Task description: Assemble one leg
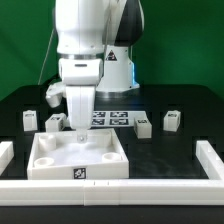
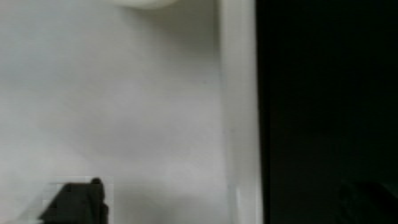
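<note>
The white square panel (image 1: 78,158) with round corner sockets lies at the front middle. Its flat surface (image 2: 125,110) fills the left of the wrist view, with one socket (image 2: 151,3) at the picture's border. My gripper (image 1: 78,126) points straight down over the panel's far edge. Its jaws stand wide apart with nothing between them (image 2: 214,205). One dark fingertip (image 2: 75,205) shows over the panel; the other is lost against the black table. Two small white tagged legs (image 1: 30,120) (image 1: 55,122) stand at the exterior view's left of the gripper. Two more (image 1: 145,126) (image 1: 172,120) stand at its right.
The marker board (image 1: 112,118) lies behind the panel. Long white border bars run along the front (image 1: 110,186), the left (image 1: 5,155) and the right (image 1: 208,160).
</note>
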You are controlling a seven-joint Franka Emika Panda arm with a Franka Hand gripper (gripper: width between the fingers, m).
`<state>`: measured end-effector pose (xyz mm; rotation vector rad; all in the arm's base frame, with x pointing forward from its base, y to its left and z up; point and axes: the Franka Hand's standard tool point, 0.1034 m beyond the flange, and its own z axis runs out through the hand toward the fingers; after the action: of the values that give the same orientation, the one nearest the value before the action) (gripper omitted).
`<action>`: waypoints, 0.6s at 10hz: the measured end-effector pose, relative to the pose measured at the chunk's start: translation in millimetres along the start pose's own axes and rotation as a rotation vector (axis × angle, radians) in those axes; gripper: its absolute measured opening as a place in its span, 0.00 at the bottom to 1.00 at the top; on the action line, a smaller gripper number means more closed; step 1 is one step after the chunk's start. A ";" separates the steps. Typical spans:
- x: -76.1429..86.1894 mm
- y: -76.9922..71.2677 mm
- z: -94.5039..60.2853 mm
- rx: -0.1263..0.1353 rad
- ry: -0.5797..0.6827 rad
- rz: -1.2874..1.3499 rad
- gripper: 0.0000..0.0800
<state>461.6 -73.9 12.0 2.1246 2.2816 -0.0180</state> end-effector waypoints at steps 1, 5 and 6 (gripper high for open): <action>-1.6 1.2 1.7 0.002 0.000 0.002 0.81; 12.2 8.4 -6.0 -0.015 0.001 0.044 0.56; 11.0 7.4 -5.0 -0.012 0.001 0.046 0.33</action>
<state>468.1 -62.2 16.8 2.1712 2.2263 -0.0022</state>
